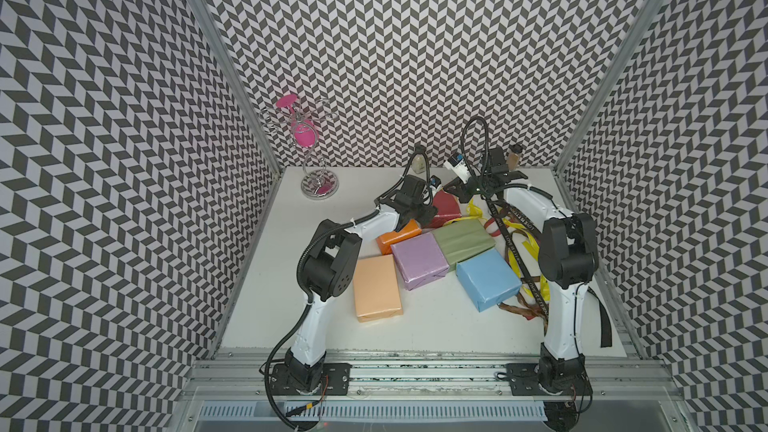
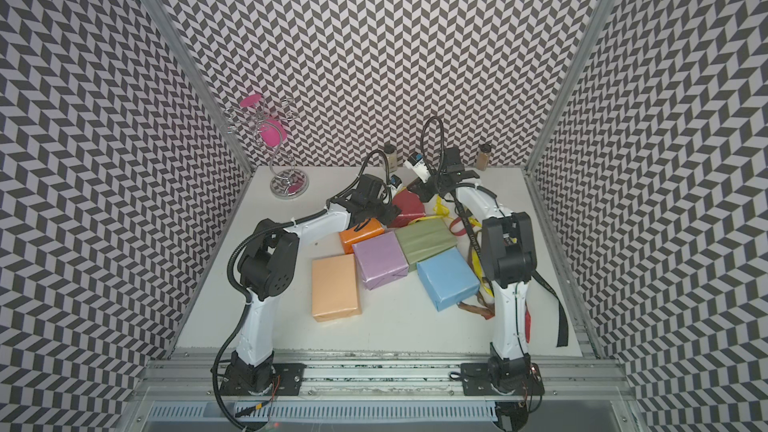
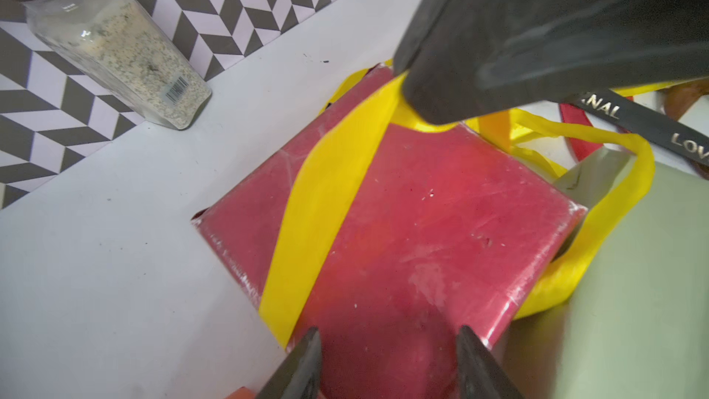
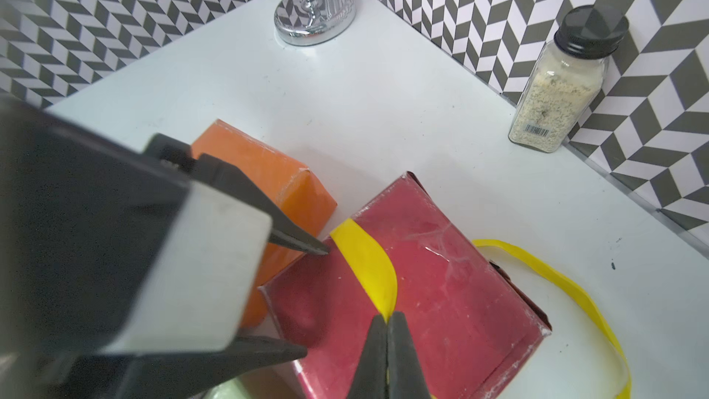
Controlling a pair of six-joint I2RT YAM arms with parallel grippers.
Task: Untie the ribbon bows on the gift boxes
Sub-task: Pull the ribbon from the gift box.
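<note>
Top view: red box [image 1: 446, 207] sits behind the other boxes [image 1: 419, 259], which look bare. Loose ribbons [image 1: 519, 243] are heaped to its right. My left gripper [image 1: 428, 211] and right gripper [image 1: 452, 190] both meet at it.

Left wrist: left gripper [image 3: 387, 335] is spread over the red box's edge and grasps nothing — probably there to steady it.

Right wrist: right gripper [image 4: 386, 320] is clenched on the yellow ribbon [image 4: 368, 262] across the red box — ready to pull.

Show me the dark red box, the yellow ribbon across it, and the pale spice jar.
dark red box [image 3: 441, 232]: left wrist view, middle of its top face.
yellow ribbon [image 3: 322, 201]: left wrist view, flat band crossing the box.
spice jar [image 4: 552, 101]: right wrist view, glass body.
</note>
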